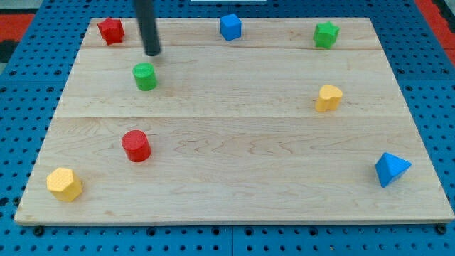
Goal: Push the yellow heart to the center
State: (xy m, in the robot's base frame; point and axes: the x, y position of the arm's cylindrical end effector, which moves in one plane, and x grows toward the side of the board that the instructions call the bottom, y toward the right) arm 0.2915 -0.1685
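Observation:
The yellow heart (328,97) lies on the wooden board (234,142) at the view's right, a little above mid-height. My tip (153,53) is at the view's upper left, far from the heart. It stands just above the green cylinder (145,76) and to the right of the red star-shaped block (111,30), touching neither.
A blue block (230,27) sits at the top middle and a green star-shaped block (326,34) at the top right. A red cylinder (136,146) is at the left, a yellow hexagon block (64,184) at the bottom left, a blue triangle (391,169) at the bottom right.

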